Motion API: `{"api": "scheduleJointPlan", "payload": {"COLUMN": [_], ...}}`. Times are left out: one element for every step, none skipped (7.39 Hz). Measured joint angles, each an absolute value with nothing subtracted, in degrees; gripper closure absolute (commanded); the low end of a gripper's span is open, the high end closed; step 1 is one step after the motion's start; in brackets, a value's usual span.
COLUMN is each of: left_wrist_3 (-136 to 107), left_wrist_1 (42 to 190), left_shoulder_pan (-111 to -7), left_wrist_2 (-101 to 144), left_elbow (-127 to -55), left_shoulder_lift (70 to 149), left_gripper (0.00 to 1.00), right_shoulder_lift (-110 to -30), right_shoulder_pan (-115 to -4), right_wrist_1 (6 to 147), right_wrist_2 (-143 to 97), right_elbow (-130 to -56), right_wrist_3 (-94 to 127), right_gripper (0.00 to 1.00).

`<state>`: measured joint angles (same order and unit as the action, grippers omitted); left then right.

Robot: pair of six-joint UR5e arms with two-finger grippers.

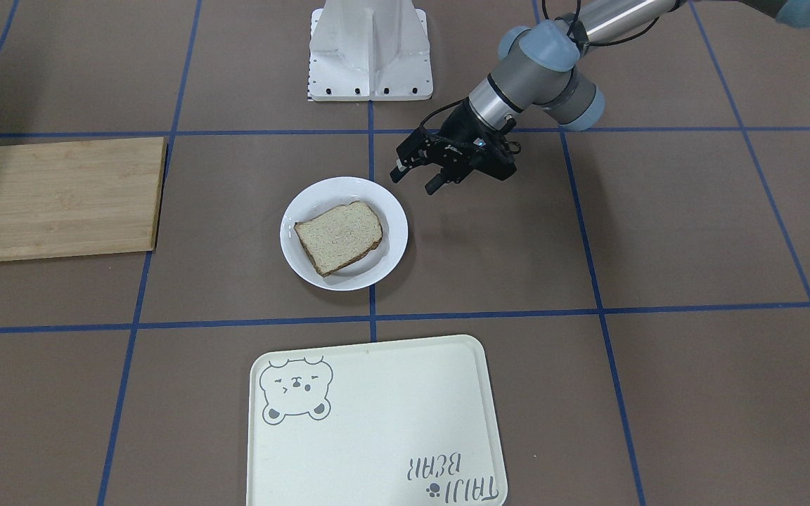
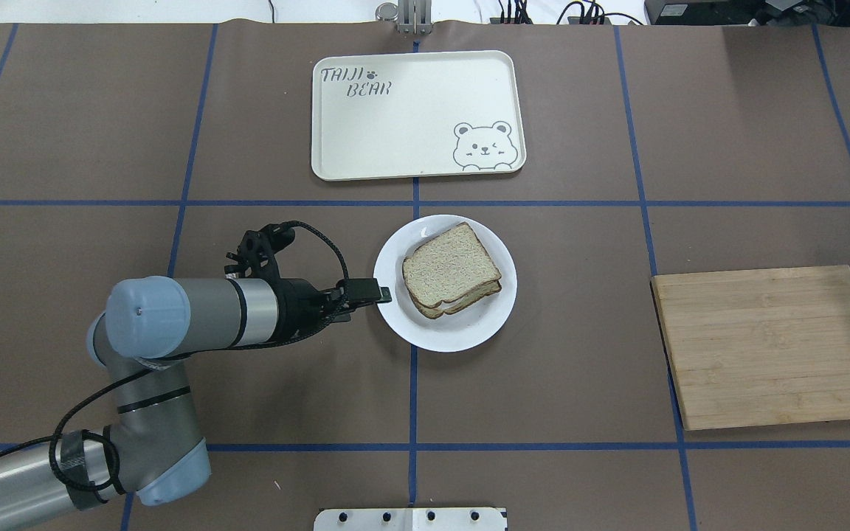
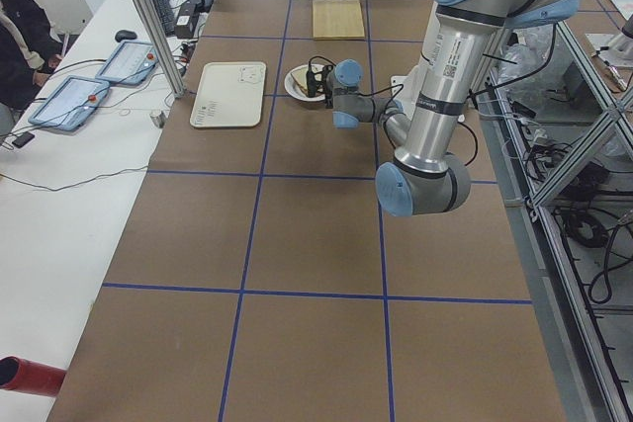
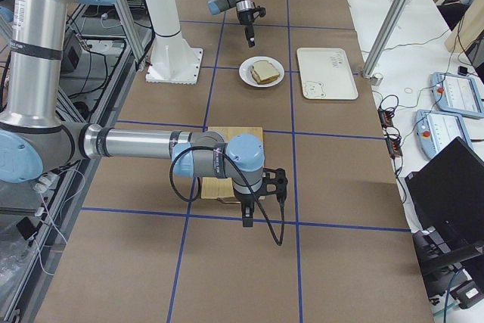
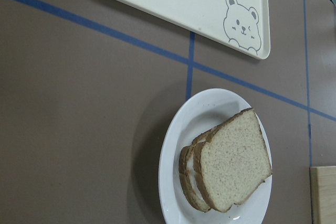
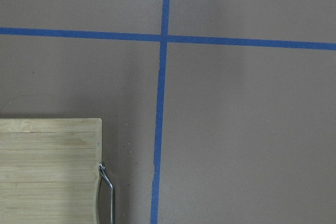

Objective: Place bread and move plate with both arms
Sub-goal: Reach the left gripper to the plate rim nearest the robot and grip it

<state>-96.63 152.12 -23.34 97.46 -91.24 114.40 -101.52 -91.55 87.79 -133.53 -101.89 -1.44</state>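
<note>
At mid-table, finding the bread (image 2: 451,269) lying as two stacked slices on the plate (image 2: 462,335), near the tray (image 2: 410,125) yet apart from it. Just beside the plate's rim, watching the left gripper (image 1: 413,181) hovering, jaws spread wide, gripping nothing. Off by a corner of the cutting board (image 2: 772,346), spotting the right gripper (image 4: 261,202) hanging; its jaws wide open.

Cropped edges, a covered slice, open jaws
The lower bread slice (image 5: 186,169) is mostly covered by the upper bread slice (image 5: 233,163); the plate (image 5: 178,129) runs off the left wrist view's bottom edge. The bear-print tray (image 1: 377,422) is cropped in the front-facing view. The right gripper (image 4: 261,203), seen in the right view, has its jaws wide open.
</note>
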Motion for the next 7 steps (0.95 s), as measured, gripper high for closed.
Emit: {"api": "scheduleJointPlan", "payload": {"left_wrist_3": [-97.9, -98.35, -98.48, -98.53, -98.57, -98.62, -98.66], "left_wrist_1": [154.03, 154.68, 154.87, 154.95, 154.92, 154.88, 154.93], "left_shoulder_pan": [-22.74, -22.52, -22.45, -22.43, -22.42, -22.41, -22.41], "left_wrist_2": [96.89, 96.69, 96.6, 96.5, 96.22, 95.72, 95.08], "left_elbow": [-88.9, -87.67, -86.76, -85.97, -85.29, -84.35, -83.14], "left_shoulder_lift": [115.45, 115.92, 116.2, 116.7, 117.43, 118.21, 119.16], "left_gripper": [0.49, 0.49, 0.5, 0.5, 0.51, 0.52, 0.52], "right_shoulder_lift": [-101.52, -101.52, -101.52, -101.51, -101.49, -101.46, -101.46], "right_shoulder_pan": [-91.58, -91.58, -91.57, -91.55, -91.56, -91.55, -91.55], "right_wrist_1": [87.8, 87.8, 87.8, 87.8, 87.8, 87.8, 87.8], "right_wrist_2": [-133.51, -133.51, -133.51, -133.51, -133.51, -133.5, -133.5], "right_elbow": [-101.9, -101.9, -101.89, -101.91, -101.92, -101.88, -101.8], "right_wrist_3": [-1.4, -1.33, -1.23, -1.13, -1.06, -0.95, -0.83], "right_gripper": [0.0, 0.0, 0.0, 0.0, 0.0, 0.0, 0.0]}}
